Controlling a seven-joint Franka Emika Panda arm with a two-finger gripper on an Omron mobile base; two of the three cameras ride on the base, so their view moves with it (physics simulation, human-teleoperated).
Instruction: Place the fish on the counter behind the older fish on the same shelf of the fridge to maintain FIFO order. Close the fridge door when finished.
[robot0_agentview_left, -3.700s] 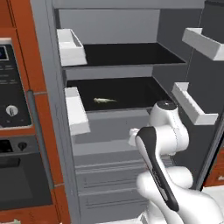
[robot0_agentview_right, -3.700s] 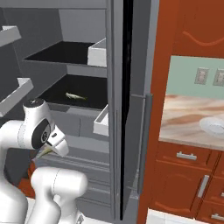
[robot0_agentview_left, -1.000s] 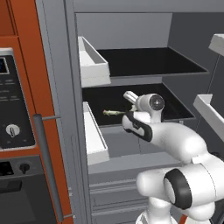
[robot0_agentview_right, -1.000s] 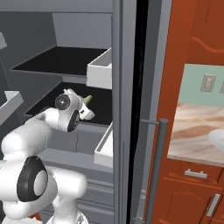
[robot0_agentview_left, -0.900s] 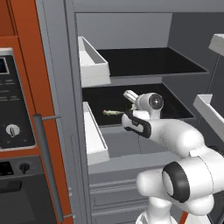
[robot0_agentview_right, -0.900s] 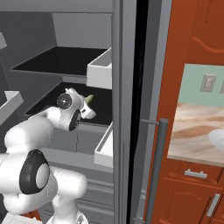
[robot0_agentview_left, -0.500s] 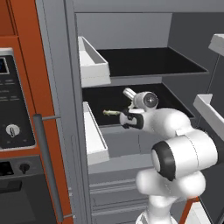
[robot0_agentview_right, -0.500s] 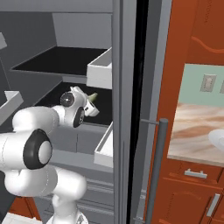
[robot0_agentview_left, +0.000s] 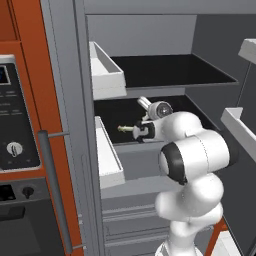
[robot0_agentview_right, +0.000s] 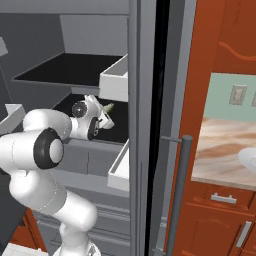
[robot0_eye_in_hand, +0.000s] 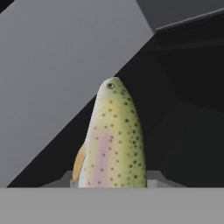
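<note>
The gripper (robot0_agentview_left: 136, 130) clasps the new fish (robot0_eye_in_hand: 113, 140) above the black shelf (robot0_agentview_left: 117, 119); the fridge (robot0_agentview_left: 165, 45) stands open. The counter (robot0_agentview_right: 227, 145) lies right.

My pincer (robot0_eye_in_hand: 109, 186) holds a yellow-green fish (robot0_eye_in_hand: 113, 140) with dark spots, pink flank stripe, maybe orange fin at 8 o'clock.

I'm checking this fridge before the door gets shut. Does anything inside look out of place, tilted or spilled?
Nothing is spilled or damaged. One oddity: the gripper is at the yellowish-olive fish over the black shelf, the fish filling the hand view between the fingertips. That looks like the new fish. The fridge stands open.
</note>
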